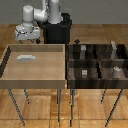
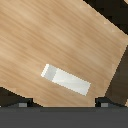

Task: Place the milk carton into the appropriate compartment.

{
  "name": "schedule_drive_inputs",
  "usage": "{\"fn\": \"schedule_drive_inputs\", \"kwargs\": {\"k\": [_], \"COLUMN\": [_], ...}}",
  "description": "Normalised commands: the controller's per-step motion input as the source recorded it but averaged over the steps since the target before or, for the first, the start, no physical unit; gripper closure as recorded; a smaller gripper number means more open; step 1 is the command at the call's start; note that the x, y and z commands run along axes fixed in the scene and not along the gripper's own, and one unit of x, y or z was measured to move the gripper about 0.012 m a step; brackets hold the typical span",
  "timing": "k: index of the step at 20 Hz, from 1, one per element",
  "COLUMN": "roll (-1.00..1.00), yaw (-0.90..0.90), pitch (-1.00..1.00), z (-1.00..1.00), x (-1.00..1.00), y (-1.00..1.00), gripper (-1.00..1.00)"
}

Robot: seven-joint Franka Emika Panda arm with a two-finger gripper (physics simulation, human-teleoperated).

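Below the wrist camera I see the carton (image 2: 65, 80) lying flat on the light tray (image 2: 45, 40), clear of its walls. Behind the tray's far edge my gripper (image 1: 26, 33) hangs above; its jaws stand open. Beyond, at the exterior view's right, sit the dark cells (image 1: 98, 62).

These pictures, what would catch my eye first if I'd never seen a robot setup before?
Probably the white robot arm at the back, its gripper poised above the far edge of a big light wooden tray on the exterior view's left. In that tray lies one small pale box, the milk carton, flat on its side. Beside it, on the exterior view's right, a dark-walled tray split into cells holds little grey shapes.
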Motion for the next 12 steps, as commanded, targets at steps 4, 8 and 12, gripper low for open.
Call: {"fn": "schedule_drive_inputs", "kwargs": {"k": [4,8,12], "roll": [0.00,0.00,0.00], "yaw": [0.95,0.95,0.95], "pitch": [0.00,0.00,0.00], "z": [0.00,0.00,0.00], "x": [0.00,0.00,0.00], "y": [0.00,0.00,0.00], "gripper": [-1.00,-1.00,-1.00]}}
